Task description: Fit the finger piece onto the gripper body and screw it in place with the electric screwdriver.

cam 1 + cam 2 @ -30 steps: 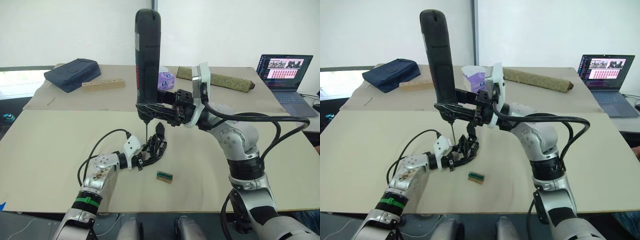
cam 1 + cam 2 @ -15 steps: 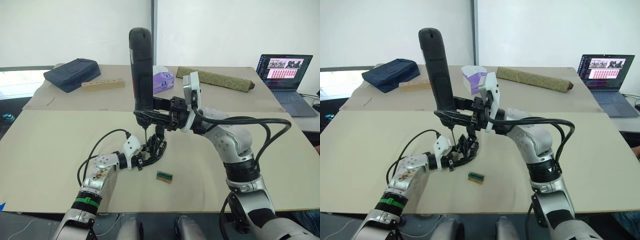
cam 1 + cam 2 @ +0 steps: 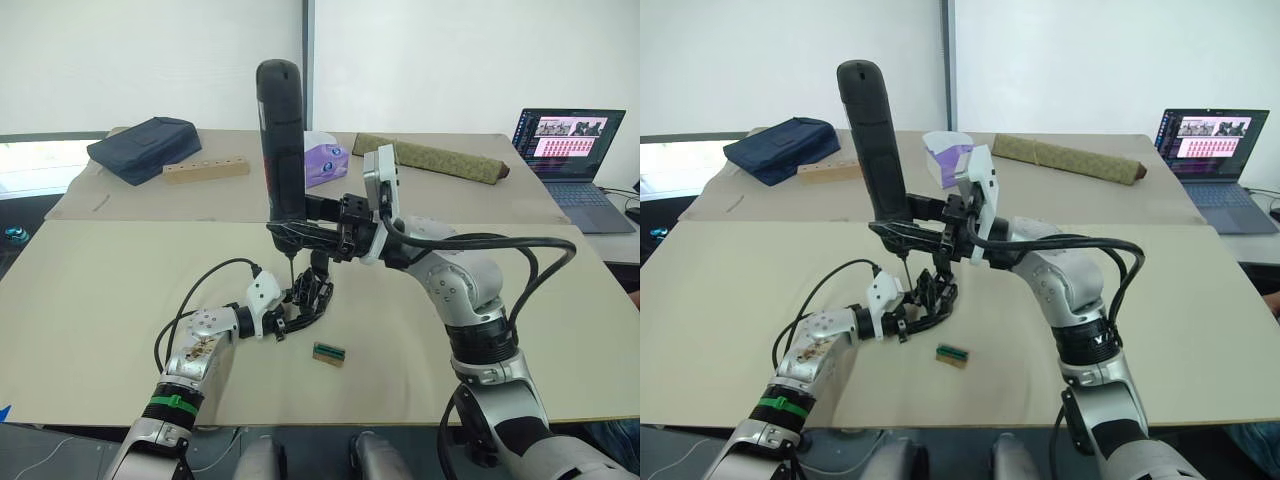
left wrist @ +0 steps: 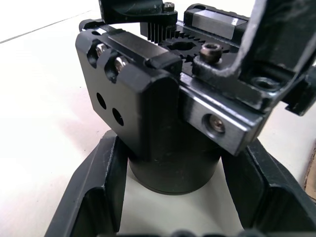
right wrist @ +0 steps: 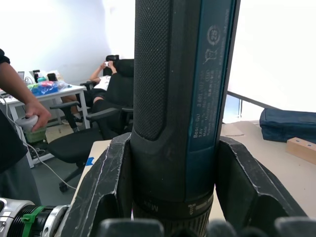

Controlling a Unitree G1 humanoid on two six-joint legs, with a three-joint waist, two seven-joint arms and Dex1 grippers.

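The electric screwdriver (image 3: 281, 140) stands upright over the table's middle, my right gripper (image 3: 292, 226) shut around its lower end. Its fingers (image 5: 101, 187) flank the barrel in the right wrist view. The thin bit (image 3: 290, 268) points down at the gripper body (image 3: 312, 296), which sits on the table with my left gripper (image 3: 303, 308) shut on it. In the left wrist view my fingers (image 4: 96, 192) clasp the body's round base (image 4: 173, 168). A pointed black finger piece (image 3: 320, 264) rises from the body's top; I cannot tell how it seats.
A small green-and-brown block (image 3: 329, 352) lies just in front of the body. At the back are a blue bag (image 3: 145, 136), a drilled wooden block (image 3: 206, 169), a tissue pack (image 3: 324, 160), an olive roll (image 3: 440, 158) and a laptop (image 3: 568, 140). A person's arm (image 5: 22, 101) shows in the right wrist view.
Over the last second my right arm carried the screwdriver a little left and down, bringing the bit over the gripper body; it has hardly moved in the last half second. The left gripper has held still.
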